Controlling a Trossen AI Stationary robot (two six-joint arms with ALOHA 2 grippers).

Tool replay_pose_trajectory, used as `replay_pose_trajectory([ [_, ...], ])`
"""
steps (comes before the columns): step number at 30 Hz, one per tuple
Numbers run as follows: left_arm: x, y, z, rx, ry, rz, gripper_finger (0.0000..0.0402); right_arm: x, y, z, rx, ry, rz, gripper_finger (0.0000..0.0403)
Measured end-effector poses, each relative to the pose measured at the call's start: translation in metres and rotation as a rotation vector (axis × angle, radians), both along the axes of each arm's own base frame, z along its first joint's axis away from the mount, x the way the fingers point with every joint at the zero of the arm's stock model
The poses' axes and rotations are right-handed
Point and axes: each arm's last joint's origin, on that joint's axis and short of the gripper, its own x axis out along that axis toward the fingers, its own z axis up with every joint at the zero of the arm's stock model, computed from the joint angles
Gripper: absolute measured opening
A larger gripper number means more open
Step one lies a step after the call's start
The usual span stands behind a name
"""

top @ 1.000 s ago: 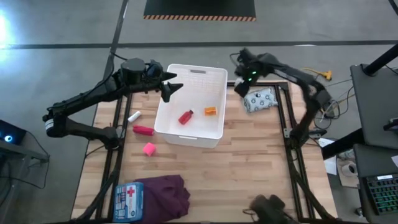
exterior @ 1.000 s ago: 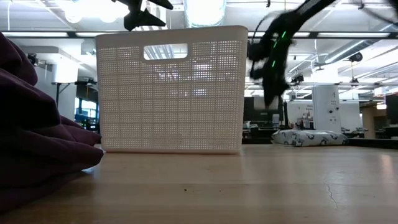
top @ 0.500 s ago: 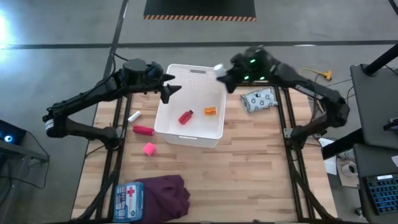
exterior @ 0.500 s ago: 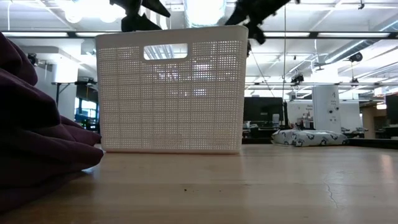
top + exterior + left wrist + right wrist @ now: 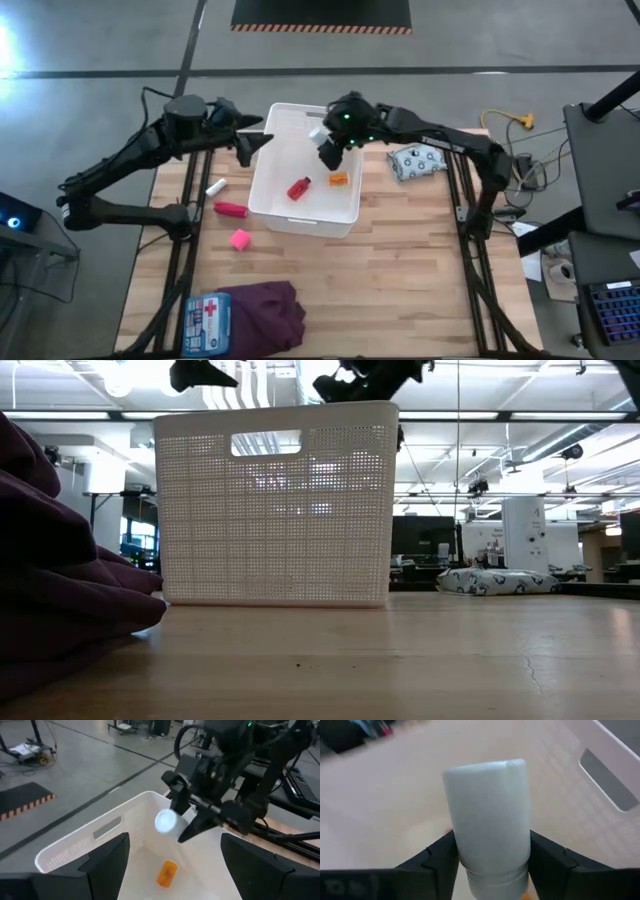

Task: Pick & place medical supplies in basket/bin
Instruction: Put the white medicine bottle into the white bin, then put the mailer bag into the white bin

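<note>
My right gripper (image 5: pixel 325 148) is now hanging over the basket (image 5: pixel 285 213), having swung in from its far right corner, and is clamping a white vial (image 5: pixel 489 815). My left gripper (image 5: pixel 252 142), fingers spread and empty, is pulling back to the basket's left rim. A red bottle (image 5: pixel 298 187) and an orange pill bottle are lying inside.

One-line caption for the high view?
Right gripper holds a white bottle over the white basket.

Finely perforated matt white plastic basket (image 5: pixel 303 205) on a pale wood-plank table (image 5: pixel 420 270), beside crumpled purple cloth (image 5: pixel 268 312)
</note>
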Motion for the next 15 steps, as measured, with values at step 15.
replay_pose_trajectory([
  [15,0.015,0.008,-0.012,0.022,0.098,-0.019,0.0296,-0.045,0.015,0.06,-0.28,0.246,-0.054,0.0348],
])
